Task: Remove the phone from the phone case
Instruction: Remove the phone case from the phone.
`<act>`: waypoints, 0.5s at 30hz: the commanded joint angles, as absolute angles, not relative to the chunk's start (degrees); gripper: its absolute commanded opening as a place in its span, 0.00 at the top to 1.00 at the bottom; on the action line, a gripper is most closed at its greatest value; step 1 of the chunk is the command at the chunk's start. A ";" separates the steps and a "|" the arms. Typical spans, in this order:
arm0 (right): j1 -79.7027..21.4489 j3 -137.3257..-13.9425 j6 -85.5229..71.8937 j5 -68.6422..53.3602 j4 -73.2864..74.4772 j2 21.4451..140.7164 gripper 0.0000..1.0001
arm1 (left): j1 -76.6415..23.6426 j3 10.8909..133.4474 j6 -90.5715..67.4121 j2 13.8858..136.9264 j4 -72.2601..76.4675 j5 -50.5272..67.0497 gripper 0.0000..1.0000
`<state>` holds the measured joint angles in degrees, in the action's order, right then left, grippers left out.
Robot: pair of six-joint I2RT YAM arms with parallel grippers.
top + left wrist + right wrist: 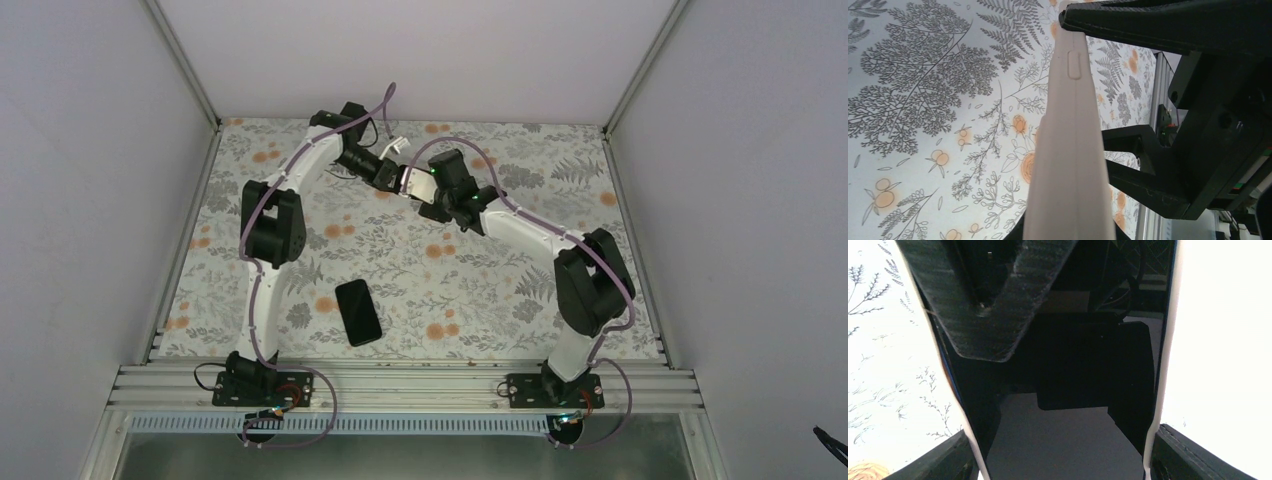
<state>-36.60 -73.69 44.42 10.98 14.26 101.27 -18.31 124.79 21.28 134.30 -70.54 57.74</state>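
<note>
- At the far middle of the flowered table [500,280], both arms reach in and meet. The phone case [411,181] is held up between them, off the surface.
- Phone [1073,430] sits inside the case: glossy dark screen, with the whitish rim running down both long sides in the right wrist view.
- Left gripper [391,179] comes in from the left, clamped on the cased phone. One of its fingers [983,300], rough-textured and black, lies across the screen. In the left wrist view, dark finger parts flank the case at the bottom of the frame.
- Right gripper [422,191] comes in from the right, closed across the case's width. Its fingers [943,462] sit against the rim on either side.
- Left wrist view shows the case edge-on: pale, whitish, with a raised side button [1074,65]. The right gripper's black body is just beside it on the right.
- Second black phone [357,312] lies flat and bare toward the near edge, left of centre, well apart from both grippers.
</note>
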 commanded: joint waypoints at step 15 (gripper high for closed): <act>-18.10 -67.69 41.38 -21.82 33.53 78.39 0.03 | -27.58 98.04 34.50 99.17 -47.51 30.99 0.98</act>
